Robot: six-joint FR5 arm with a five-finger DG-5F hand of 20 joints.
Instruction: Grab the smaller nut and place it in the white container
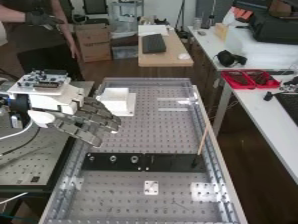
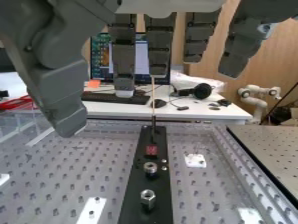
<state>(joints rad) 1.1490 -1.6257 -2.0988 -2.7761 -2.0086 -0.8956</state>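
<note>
You are keeping the hand (image 1: 81, 126) released above the perforated table (image 1: 149, 131), its fingers (image 2: 159, 47) hanging loose and grasping nothing. Both nuts, the farther one (image 2: 150, 168) and the nearer one (image 2: 148, 197) in the wrist view, are standing on the black strip (image 1: 174, 162); which is smaller, you are not being shown clearly, so picking the wrong one is your likeliest mistake. They are sitting close together, so broad fingertips may be nudging the neighbour as they close, or slipping off a nut gripped too high. The white container (image 1: 116, 99) is lying near the hand, and a low, wide swing may be knocking it askew. The thin rod (image 1: 203, 140) at the strip's other end is leaning upright, easily caught by a stray finger. White plates (image 1: 151, 187) are dotting the surface. Beyond, a side desk (image 1: 259, 112) is carrying red trays (image 1: 249, 79) and headphones (image 1: 231, 58), a cardboard box (image 1: 93, 44) is resting on the floor, and another small robot arm (image 2: 258, 101) is standing off by wood panelling.
</note>
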